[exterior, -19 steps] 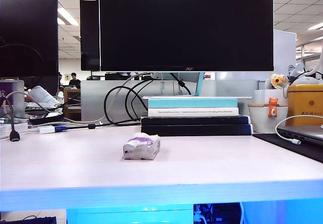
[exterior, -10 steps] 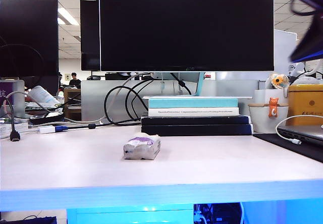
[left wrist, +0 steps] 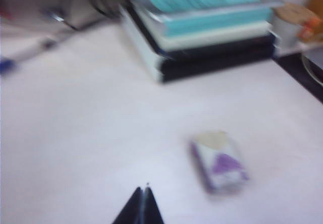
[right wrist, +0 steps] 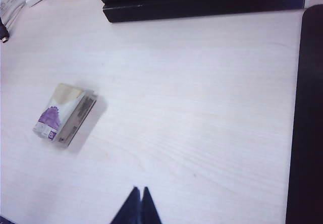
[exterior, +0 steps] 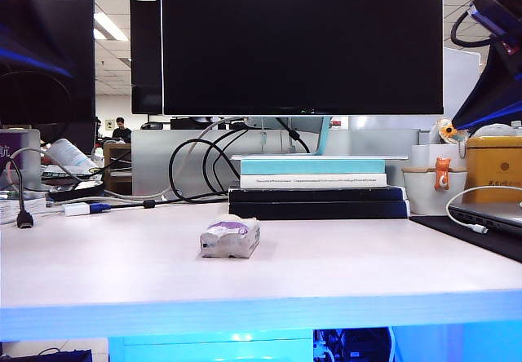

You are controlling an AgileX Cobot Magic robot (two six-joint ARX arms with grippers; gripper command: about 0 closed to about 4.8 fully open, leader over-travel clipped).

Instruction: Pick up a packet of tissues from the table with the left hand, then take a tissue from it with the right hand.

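**Both grippers clenched and empty, the pack not yet touched**

Left gripper (left wrist: 143,204) is pinched to a point, holding nothing, and it hangs above bare table beside the packet of tissues (left wrist: 219,161). Right gripper (right wrist: 138,205) is pinched the same way, also empty, well apart from the pack.

From where I stand, the packet of tissues (exterior: 230,237) lies flat on the table (exterior: 342,264), in front of the stack of books (exterior: 316,187) and clear of it. It looks light and soft — crinkly white wrap with a purple patch, a pale flap at one end (right wrist: 67,94). I'd expect the film to be slippery and the pack to squash, so the jaws would need to spread first, then take it across its narrow sides near the middle, leaving the flap end free — that is where a tissue would come out. Squeeze too hard and the sheets inside may bind.

At the upper right of the room view, the right arm (exterior: 496,60) shows dark and high; the left arm is only a blur at the far left.
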